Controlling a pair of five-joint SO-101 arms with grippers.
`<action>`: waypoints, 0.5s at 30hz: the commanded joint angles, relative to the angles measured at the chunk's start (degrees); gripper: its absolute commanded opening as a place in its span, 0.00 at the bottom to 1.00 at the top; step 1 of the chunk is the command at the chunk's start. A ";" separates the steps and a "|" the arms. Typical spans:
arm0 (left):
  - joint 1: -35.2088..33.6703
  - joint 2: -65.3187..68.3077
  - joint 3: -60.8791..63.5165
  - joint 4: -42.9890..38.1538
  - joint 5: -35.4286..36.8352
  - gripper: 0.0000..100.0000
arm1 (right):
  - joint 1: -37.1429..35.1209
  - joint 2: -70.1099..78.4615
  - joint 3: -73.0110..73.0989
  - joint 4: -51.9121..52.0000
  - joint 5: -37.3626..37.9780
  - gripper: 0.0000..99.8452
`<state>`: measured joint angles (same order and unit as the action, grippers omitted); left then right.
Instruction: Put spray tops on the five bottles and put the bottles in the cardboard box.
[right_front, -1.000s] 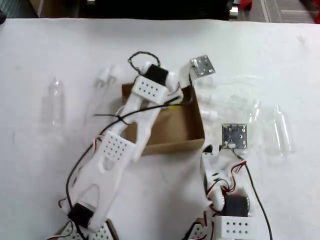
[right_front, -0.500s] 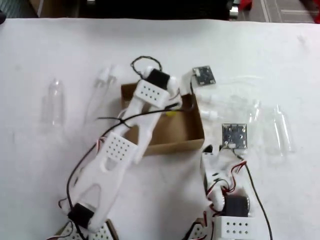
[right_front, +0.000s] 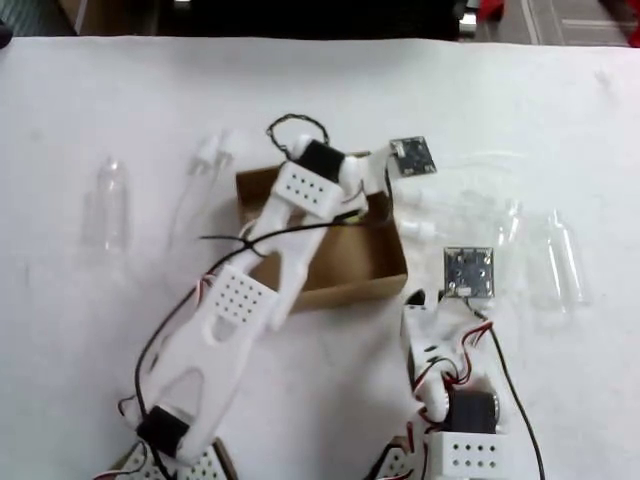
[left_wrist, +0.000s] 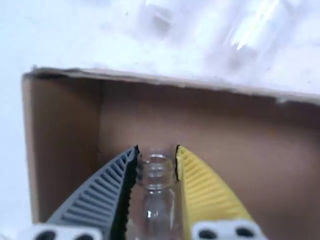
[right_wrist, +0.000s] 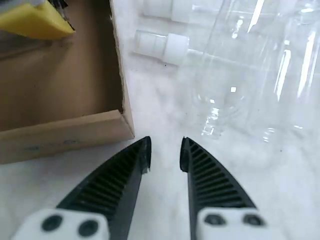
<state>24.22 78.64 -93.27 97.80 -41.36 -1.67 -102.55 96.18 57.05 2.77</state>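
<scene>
Left gripper (left_wrist: 156, 159) is pinching an uncapped bottle (left_wrist: 155, 200) over the cardboard box (left_wrist: 60, 135), right gripper (right_wrist: 165, 150) is spread, holding nothing.

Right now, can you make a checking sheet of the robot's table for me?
Surface: white table, flat.
Job's things: cardboard box mid-table; uncapped bottle held over it; clear bottles and white spray tops lying to its right; one more bottle and two spray tops to its left.
Clutter: nothing seen.
Grippers: left pincer shut on the uncapped bottle; right pincer open, empty, above the table by the box corner.
Cables: black loop by the left arm's wrist; red and black wires on the right arm.
Surroundings: dark area past the far edge.
</scene>
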 joint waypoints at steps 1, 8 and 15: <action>1.45 -3.47 -2.29 0.53 -0.26 0.06 | -0.40 -0.57 0.62 -0.40 0.62 0.09; 1.36 -12.70 -2.29 4.04 0.09 0.06 | -0.40 -0.57 0.62 -0.48 0.62 0.09; 1.01 -21.49 -2.37 4.13 7.12 0.06 | -0.40 -0.57 0.62 -0.48 0.62 0.09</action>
<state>24.84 64.57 -93.27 101.41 -37.67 -1.67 -102.55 96.18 57.05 2.77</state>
